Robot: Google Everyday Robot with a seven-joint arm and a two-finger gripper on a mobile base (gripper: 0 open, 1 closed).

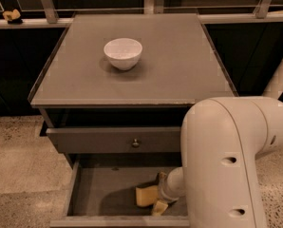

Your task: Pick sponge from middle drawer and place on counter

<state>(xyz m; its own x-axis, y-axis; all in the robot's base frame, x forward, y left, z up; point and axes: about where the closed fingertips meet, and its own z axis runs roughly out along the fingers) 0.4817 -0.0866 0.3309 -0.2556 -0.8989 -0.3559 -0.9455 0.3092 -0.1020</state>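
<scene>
The pale-yellow sponge [145,195] lies on the floor of the pulled-out middle drawer [101,189], right of its middle. My gripper [159,192] is down inside the drawer, right at the sponge's right end, and my big white arm [227,170] hides most of it. The counter [174,65] is the flat grey cabinet top above the drawers.
A white bowl [123,52] stands on the counter, left of centre. The drawer above [94,140], with a small round knob [135,143], is slightly out over the open one. A small tan lump [12,15] sits on the ledge at the back left. Speckled floor surrounds the cabinet.
</scene>
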